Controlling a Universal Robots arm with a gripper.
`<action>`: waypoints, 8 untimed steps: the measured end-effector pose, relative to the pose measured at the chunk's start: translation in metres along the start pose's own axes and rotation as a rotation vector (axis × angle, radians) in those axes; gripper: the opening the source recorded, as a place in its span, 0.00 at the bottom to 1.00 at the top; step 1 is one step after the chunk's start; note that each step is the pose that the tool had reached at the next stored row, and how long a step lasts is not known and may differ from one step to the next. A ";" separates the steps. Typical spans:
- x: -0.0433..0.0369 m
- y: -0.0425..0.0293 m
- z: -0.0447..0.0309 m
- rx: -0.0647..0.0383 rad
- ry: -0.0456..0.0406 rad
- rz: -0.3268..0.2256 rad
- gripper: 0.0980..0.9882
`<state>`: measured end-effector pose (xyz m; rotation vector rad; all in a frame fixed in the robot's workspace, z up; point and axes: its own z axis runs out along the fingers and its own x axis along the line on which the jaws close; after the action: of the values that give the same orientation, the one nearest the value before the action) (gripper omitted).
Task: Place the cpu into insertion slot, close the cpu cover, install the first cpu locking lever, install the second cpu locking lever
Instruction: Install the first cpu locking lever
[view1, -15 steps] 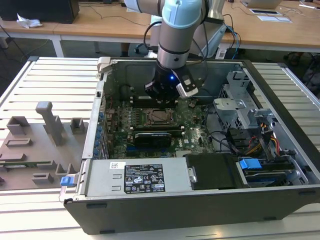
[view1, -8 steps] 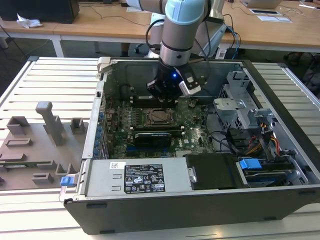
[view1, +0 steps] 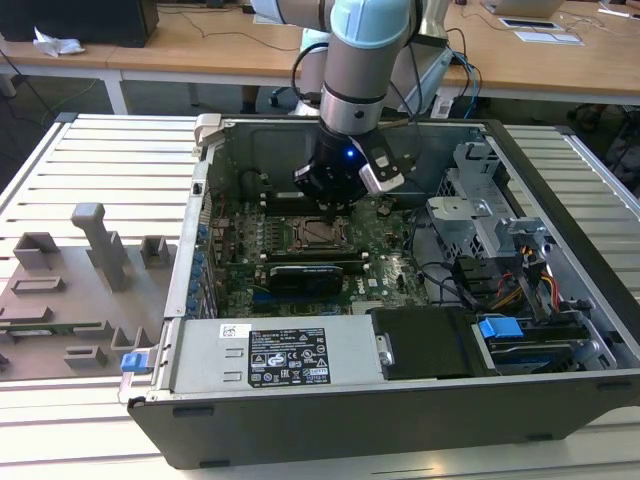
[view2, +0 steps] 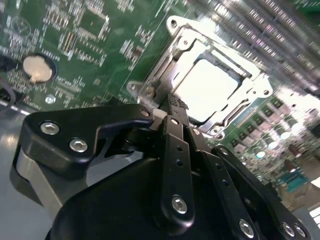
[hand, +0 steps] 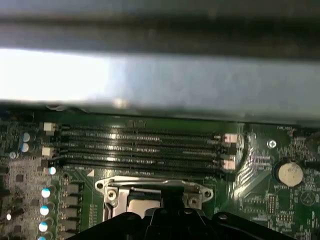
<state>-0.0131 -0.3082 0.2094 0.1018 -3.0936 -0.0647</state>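
Observation:
The cpu (view2: 207, 87) lies flat in the insertion slot (view2: 250, 75), its pale silvery top showing through the window of the metal cover frame, which lies down over it. My gripper (view2: 174, 102) hangs just above the slot's edge with its black fingers (view2: 176, 150) pressed together, the tips right at the metal rim. Whether they touch a locking lever I cannot tell. In the exterior view the gripper (view1: 328, 208) stands straight over the slot (view1: 318, 236) in the middle of the green motherboard. In the first wrist view the slot (hand: 112, 192) and the cpu (hand: 142, 205) sit beside the gripper body.
The open computer case (view1: 560, 300) surrounds the motherboard. A grey power supply (view1: 290, 355) lines its near side, a drive cage (view1: 470, 215) and cables fill the exterior view's right. Memory slots (hand: 140, 145) and a coin battery (hand: 290, 172) flank the socket. A grey fixture plate (view1: 70, 290) lies left.

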 end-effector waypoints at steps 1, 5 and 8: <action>0.0002 -0.0031 -0.0001 0.009 0.0006 0.000 0.01; 0.0008 -0.0121 -0.0005 0.027 0.0018 0.001 0.01; 0.0009 -0.0127 -0.0018 0.027 0.0018 0.001 0.01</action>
<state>-0.0132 -0.3210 0.2107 0.1007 -3.0933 -0.0232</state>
